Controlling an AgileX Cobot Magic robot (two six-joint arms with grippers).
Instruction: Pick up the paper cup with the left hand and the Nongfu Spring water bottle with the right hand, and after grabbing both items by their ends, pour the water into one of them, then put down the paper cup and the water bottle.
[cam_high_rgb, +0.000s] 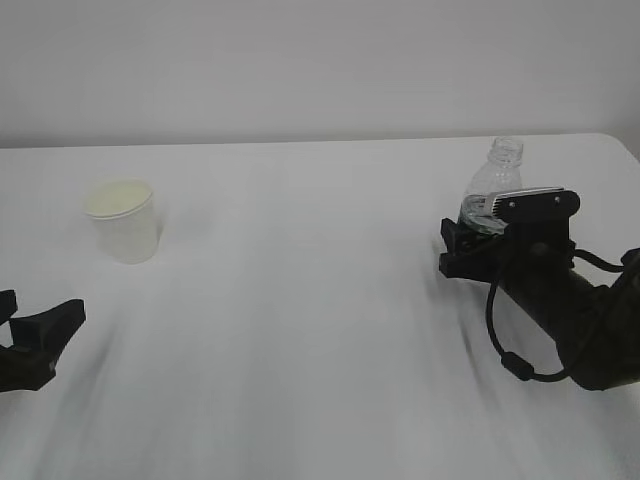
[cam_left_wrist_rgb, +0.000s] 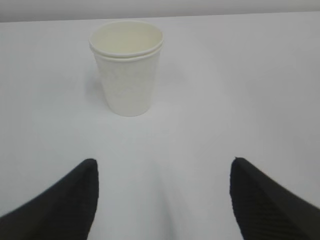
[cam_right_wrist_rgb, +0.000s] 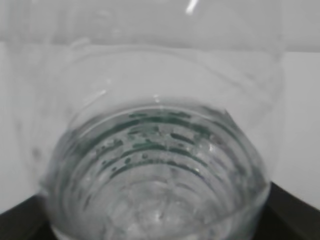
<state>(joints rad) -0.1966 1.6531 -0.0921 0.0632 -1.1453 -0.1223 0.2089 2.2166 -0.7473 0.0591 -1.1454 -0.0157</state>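
Fingers first: from the exterior view I see my left hand (cam_high_rgb: 35, 335) low at the table's (cam_high_rgb: 320, 300) left edge, its black jaws spread apart with nothing between them, well short of the paper cup (cam_high_rgb: 123, 220), which stands upright on the white table farther back on the left. On the right side, my right hand (cam_high_rgb: 480, 245) has its gripper up against the lower part of the Nongfu Spring water bottle (cam_high_rgb: 495, 185); the bottle stands upright with its open neck rising above the grey-silver module (cam_high_rgb: 525, 203), but from here I cannot tell whether the jaws are pressing on it or merely flanking it. A black cable (cam_high_rgb: 505, 340) loops down off that arm. Through the left wrist view, both fingers (cam_left_wrist_rgb: 60, 205) sit wide apart at the bottom corners, released, and the paper cup (cam_left_wrist_rgb: 127, 70) stands ahead of them, slightly left of centre, clear of both tips with bare table between. Through the right wrist view, the bottle (cam_right_wrist_rgb: 160, 165) fills nearly the whole picture, very close, its ribbed clear wall and green print blurred; the water (cam_right_wrist_rgb: 155, 210) shows inside its lower part. Only dark slivers of the fingers (cam_right_wrist_rgb: 292, 212) show at the bottom corners, set wide on either side of the bottle, and contact is not visible.
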